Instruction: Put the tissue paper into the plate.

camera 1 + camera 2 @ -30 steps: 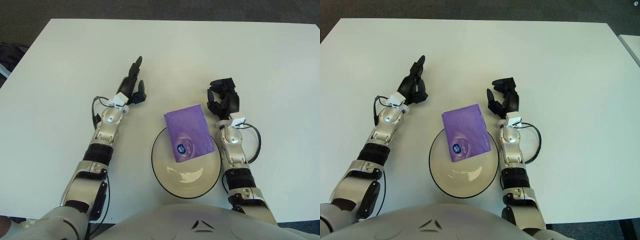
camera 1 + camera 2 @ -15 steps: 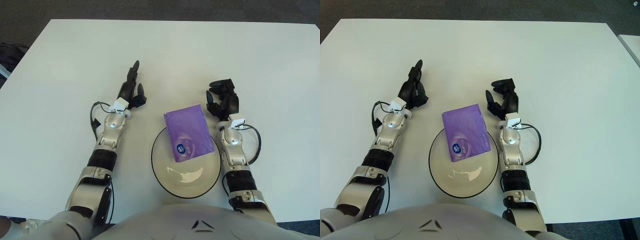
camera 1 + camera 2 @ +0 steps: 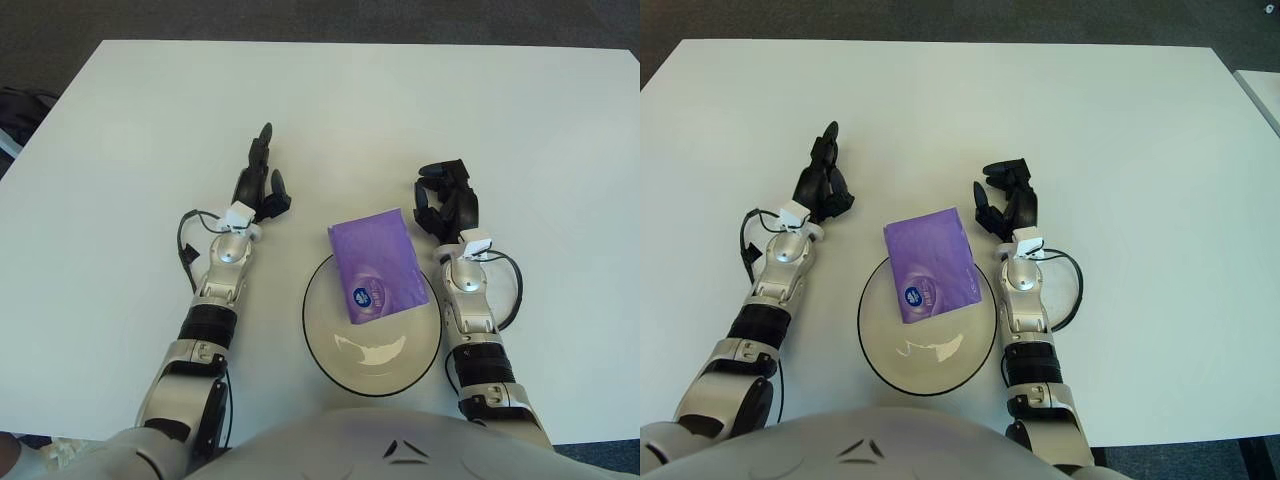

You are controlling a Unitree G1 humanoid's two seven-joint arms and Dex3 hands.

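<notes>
Silver segmented arms with black joint bands, looping black cables, white wrist tags, black three-fingered hands.

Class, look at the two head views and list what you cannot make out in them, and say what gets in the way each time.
1. The far part of the plate: covered by the purple tissue pack in both views.
2. The logo text on the pack: too small to read.
3. Whether the left hand and right hand touch the table: not settled from above.
4. The robot's torso: cut off by the bottom edge.
</notes>
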